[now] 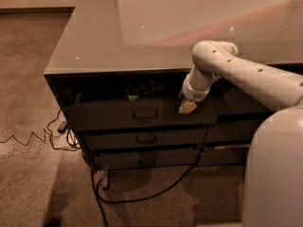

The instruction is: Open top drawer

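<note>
The top drawer [109, 115] is a wide dark grey drawer under the counter, with a small rectangular metal pull handle [145, 114] at its middle. It stands partly pulled out, and a dark gap shows above its front with small green items [134, 97] inside. My gripper [186, 107] hangs from the white arm [246, 74] at the top edge of the drawer front, right of the handle. Its tan tip sits at the front's upper rim.
Two shallower dark drawers [147, 138] [144, 160] sit shut below. A grey glossy countertop [142, 27] overhangs the drawers. Black cables [142, 195] run over the carpet in front and to the left. My white body [274, 174] fills the lower right.
</note>
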You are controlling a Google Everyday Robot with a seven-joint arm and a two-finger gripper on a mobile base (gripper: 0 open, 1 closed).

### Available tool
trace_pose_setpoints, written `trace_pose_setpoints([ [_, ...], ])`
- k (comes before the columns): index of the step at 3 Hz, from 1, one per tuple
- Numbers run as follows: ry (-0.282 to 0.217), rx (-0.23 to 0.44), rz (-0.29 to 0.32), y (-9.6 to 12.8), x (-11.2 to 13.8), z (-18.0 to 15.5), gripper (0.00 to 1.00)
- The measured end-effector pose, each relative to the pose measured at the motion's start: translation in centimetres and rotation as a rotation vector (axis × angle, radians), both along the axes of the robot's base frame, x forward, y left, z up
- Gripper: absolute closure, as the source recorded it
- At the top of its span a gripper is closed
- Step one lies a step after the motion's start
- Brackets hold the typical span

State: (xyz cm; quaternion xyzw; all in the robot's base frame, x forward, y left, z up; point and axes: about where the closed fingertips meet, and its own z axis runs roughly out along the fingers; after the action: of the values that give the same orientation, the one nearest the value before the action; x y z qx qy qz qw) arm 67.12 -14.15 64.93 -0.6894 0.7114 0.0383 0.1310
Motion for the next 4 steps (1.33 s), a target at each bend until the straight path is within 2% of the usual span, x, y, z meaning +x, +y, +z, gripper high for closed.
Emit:
trace_pose_setpoints([
  [1,0.0,0.0,0.0,0.0,0.0,0.1,0.88],
  [2,-0.014,-0.011,-0.031,-0.8,-1.8,1.3,1.0],
  [3,-0.014,-0.011,-0.031,-0.8,-1.8,1.3,0.81],
  [4,-0.014,-0.011,-0.031,-0.8,-1.8,1.3,0.58],
])
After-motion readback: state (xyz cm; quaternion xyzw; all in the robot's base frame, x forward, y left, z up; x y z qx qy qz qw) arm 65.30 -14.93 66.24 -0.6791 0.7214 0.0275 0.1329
